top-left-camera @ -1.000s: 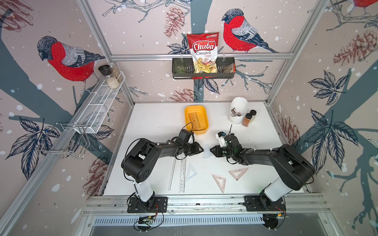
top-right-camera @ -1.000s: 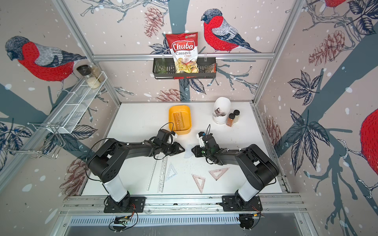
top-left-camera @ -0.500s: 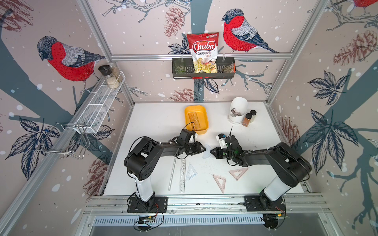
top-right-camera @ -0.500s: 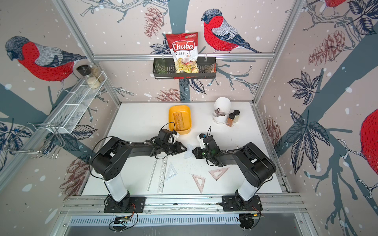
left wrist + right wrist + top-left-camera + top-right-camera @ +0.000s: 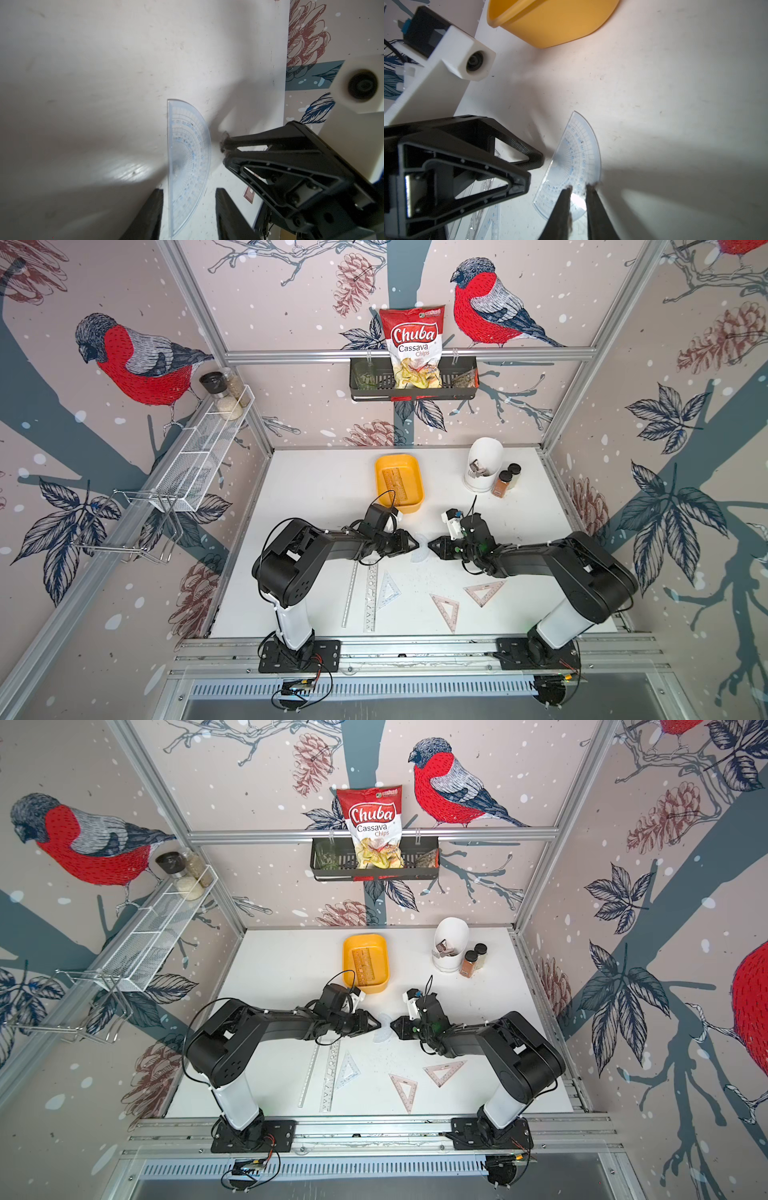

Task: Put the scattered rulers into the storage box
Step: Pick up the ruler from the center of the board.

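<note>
White table (image 5: 332, 489), bird-print walls (image 5: 291, 414) all round. The left gripper (image 5: 189, 190) stands well apart, with the protractor (image 5: 187, 158) lying between its fingers. The right gripper (image 5: 580, 187) is nearly together, just a slit, tips on the protractor's curved edge. The left arm (image 5: 332, 547) and right arm (image 5: 532, 560) stretch low, nose to nose. The box (image 5: 411, 506) sits just beyond the left gripper; loose rulers (image 5: 370, 597) lie back toward the bases.

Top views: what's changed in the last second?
The left claw edged just slightly forward toward the right claw; its open fingers now flank the pale blue protractor. No new grip or release visible. The right claw, protractor, other rulers and yellow-orange storage box stayed put.
</note>
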You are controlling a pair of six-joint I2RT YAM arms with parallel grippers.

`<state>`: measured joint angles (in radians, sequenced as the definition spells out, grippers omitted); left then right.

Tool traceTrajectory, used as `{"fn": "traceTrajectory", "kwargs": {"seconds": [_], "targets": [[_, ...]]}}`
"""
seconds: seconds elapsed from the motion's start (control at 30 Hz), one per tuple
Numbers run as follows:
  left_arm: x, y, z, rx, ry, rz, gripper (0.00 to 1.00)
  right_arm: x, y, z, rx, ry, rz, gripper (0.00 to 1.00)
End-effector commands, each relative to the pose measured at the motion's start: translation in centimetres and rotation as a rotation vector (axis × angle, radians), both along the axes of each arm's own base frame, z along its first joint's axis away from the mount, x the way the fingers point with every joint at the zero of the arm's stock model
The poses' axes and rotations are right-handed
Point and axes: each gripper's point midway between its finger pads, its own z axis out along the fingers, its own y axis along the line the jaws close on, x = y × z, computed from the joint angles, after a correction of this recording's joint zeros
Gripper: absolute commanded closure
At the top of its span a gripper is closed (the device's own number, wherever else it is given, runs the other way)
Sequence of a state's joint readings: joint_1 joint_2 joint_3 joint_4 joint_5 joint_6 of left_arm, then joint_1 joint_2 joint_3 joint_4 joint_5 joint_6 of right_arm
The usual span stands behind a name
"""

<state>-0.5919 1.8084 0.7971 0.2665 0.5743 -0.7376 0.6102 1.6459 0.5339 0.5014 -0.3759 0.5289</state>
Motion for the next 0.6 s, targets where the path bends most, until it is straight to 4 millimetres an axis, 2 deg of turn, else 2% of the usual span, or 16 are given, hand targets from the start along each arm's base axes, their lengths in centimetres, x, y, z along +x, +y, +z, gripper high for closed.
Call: {"fn": "traceTrajectory", "kwargs": {"seconds": [0.0, 0.33, 0.57], "targets": [[-0.6, 0.8, -1.3, 0.051, 0.046, 0.021, 0.53, 0.3, 0.8, 0.5, 0.039, 0.000, 0.012, 0.79], [-0.5, 0.8, -1.7, 0.066, 0.049, 0.015, 0.47, -0.1, 0.5, -0.8, 0.024, 0.026, 0.011, 0.79], [-0.7, 0.8, -2.4, 0.065, 0.065, 0.013, 0.47, -0.5, 0.1, -1.9, 0.010, 0.046, 0.007, 0.79]]}}
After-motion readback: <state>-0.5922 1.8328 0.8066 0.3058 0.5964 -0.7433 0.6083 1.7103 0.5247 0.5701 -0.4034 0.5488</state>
